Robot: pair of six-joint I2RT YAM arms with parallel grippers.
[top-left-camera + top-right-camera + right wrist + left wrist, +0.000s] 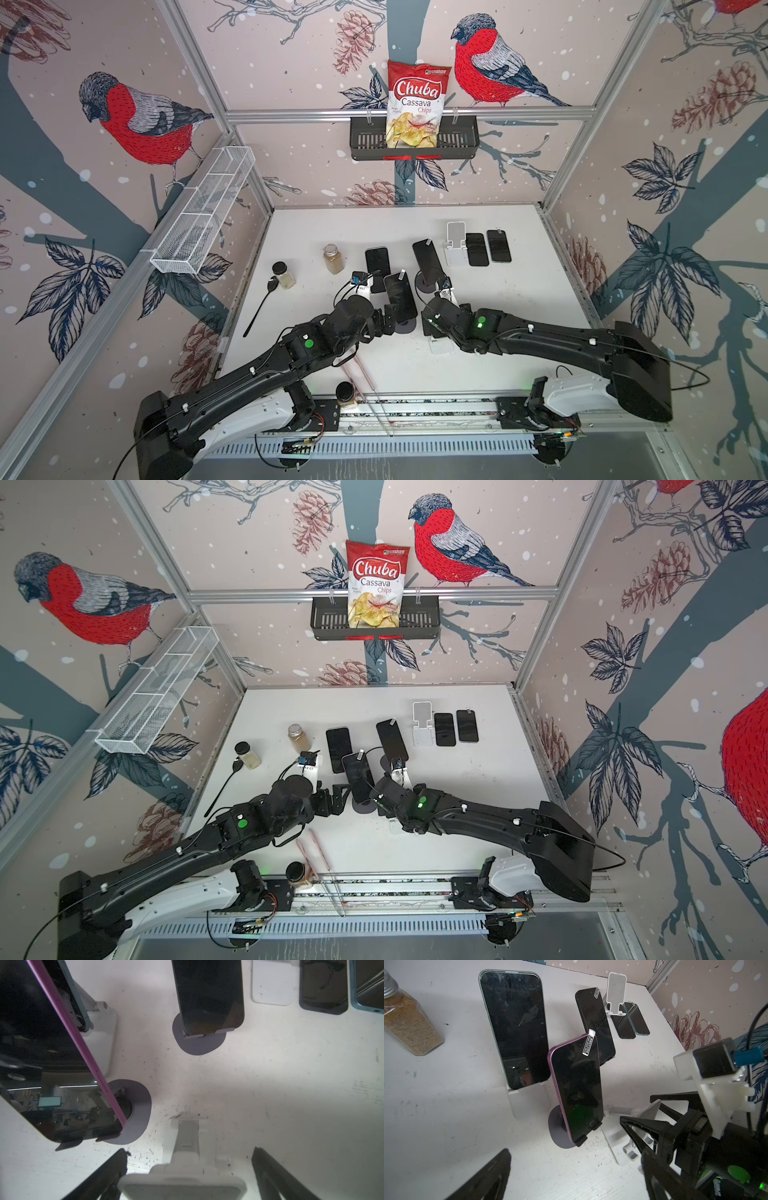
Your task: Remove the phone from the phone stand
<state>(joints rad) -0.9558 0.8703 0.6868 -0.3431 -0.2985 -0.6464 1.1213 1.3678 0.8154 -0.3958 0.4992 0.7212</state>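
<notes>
- Table (519, 299): white and scuffed, with several phones on it, some flat and some propped on stands.
- My left gripper (386, 319): jaws wide and holding nothing, just beside the purple phone's lower half.
- My right gripper (189, 1153): jaws wide, straddling an empty white stand (187, 1136). I cannot tell whether the fingers touch it.
- Purple phone (577, 1088): leans back on a dark round-based stand (558, 1132) between my two grippers. I judge it to be the task's phone.
- Handling, in my judgement: it is a stiff slab of moderate weight, with a slick glass face that could crack if dropped. I would clamp the two long metal edges near mid-height, never the screen.
- Stand lip (581, 1140): two small hooks cradle the bottom edge. The phone should go up and clear of them, or the light stand may drag along.
- Sticker tab (589, 1042): hangs loose at the top corner and is no place to grip.
</notes>
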